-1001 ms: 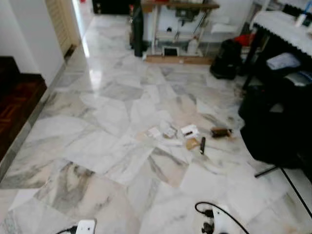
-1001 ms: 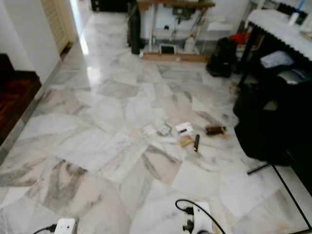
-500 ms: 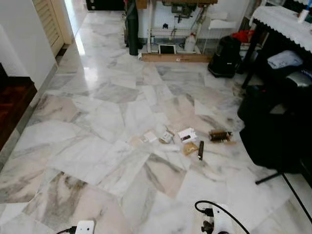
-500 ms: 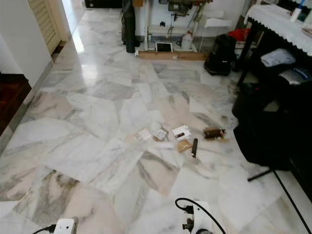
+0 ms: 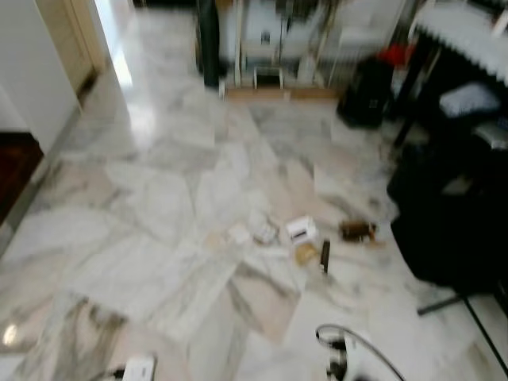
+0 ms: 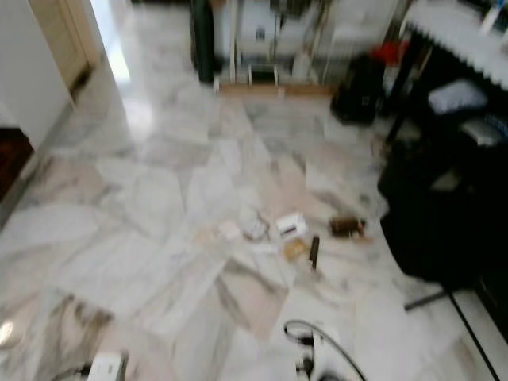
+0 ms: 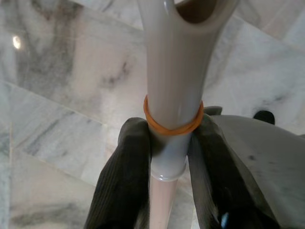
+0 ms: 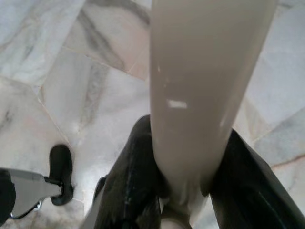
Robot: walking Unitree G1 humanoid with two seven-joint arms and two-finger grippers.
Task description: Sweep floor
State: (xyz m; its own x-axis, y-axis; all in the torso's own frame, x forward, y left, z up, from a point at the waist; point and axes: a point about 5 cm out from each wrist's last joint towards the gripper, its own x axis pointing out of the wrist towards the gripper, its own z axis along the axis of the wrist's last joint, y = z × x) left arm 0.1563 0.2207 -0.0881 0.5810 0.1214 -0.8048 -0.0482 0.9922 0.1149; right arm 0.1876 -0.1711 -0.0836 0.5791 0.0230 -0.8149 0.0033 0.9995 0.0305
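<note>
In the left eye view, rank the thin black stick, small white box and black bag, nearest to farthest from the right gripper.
1. Thin black stick, on the floor ahead.
2. Small white box, just beyond, leftward.
3. Black bag, far back right.

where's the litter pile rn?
Head views: the litter pile lies on the marble floor ahead, slightly right of centre, just left of the black bag.

A lived-in home: a polished marble floor [image 5: 159, 238] runs to a far doorway [image 5: 71, 40], a bench with a lace-edged cloth [image 5: 464, 36] stands at right, and a sewing-machine stand [image 5: 278, 40] sits against the far wall.
</note>
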